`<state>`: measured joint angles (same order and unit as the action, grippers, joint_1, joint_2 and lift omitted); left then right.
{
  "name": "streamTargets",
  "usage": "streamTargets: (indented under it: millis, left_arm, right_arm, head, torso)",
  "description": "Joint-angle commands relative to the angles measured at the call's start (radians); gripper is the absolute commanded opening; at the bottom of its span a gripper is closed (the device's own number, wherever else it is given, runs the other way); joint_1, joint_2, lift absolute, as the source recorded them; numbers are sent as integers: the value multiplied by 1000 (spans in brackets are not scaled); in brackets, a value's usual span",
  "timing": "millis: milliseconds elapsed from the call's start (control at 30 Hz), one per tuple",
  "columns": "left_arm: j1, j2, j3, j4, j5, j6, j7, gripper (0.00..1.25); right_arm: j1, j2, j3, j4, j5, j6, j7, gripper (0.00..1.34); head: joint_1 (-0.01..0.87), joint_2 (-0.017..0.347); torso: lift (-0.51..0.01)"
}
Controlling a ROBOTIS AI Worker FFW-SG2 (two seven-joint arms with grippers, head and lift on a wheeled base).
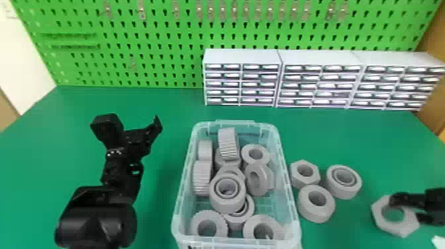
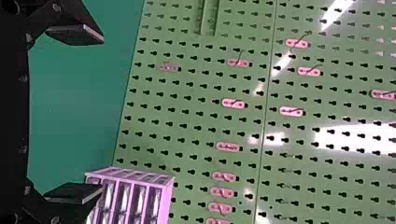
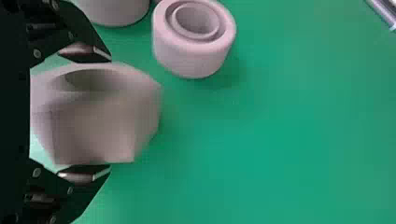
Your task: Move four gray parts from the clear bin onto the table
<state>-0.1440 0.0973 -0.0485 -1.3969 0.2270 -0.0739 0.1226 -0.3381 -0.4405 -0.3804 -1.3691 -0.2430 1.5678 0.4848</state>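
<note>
The clear bin (image 1: 183,185) stands on the green table (image 1: 165,104), holding a jumble of gray parts, some leaning and some lying on others. Toward its far end a ribbed gray part (image 1: 228,145) rests on top of the pile; nearer its middle a double-walled ring (image 1: 227,208) lies over other pieces. To the right of the bin, three gray parts sit on the table in a loose cluster: a six-sided nut (image 1: 299,182) closest to the bin's wall, a plain thick ring (image 1: 316,214) on its near side, and a grooved ring (image 1: 344,192) a little farther out from the bin. Well apart from the bin, beyond that cluster to the right, the right gripper (image 1: 409,209) has its two fingers opening around a large hex nut (image 1: 379,215), one at each of two opposite sides; whether the nut's underside touches the table cannot be told. To the left of the bin is the left gripper (image 1: 131,123), its fingers spread wide with nothing between them, facing toward the back. Past the bin's far end, and on to its right, small drawer cabinets (image 1: 240,56) stand in a row before a green pegboard (image 1: 165,66) fitted with hooks.
</note>
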Motion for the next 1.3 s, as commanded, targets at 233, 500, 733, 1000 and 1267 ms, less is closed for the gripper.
streamTargets:
  millis: [233,500,733,1000,1267]
  left_arm:
    - [1,-1,2,1,0,-1,0,1086]
    - [3,-1,6,1,-2,-1,-1,1086]
    - [1,-1,7,1,-6,0,0,1086]
    - [0,-1,6,-1,-9,0,0,1086]
    - [-6,-1,2,-1,-11,0,0,1086]
  right_arm:
    - [-24,-12,43,-1,-2,4,0,1068]
    - [-45,-7,97,-42,-7,-2,0,1095]
    - [-55,20,103,-123,-2,-66,0,1097]
    - [-42,69,106,-209,1,-210,0,1097]
    - [-13,125,103,-258,31,-405,0,1094]
  head:
    - [693,72]
    - [693,72]
    - [693,72]
    - [693,72]
    - [693,72]
  torso:
    - [-52]
    - [-52]
    - [-52]
    - [-52]
    - [-52]
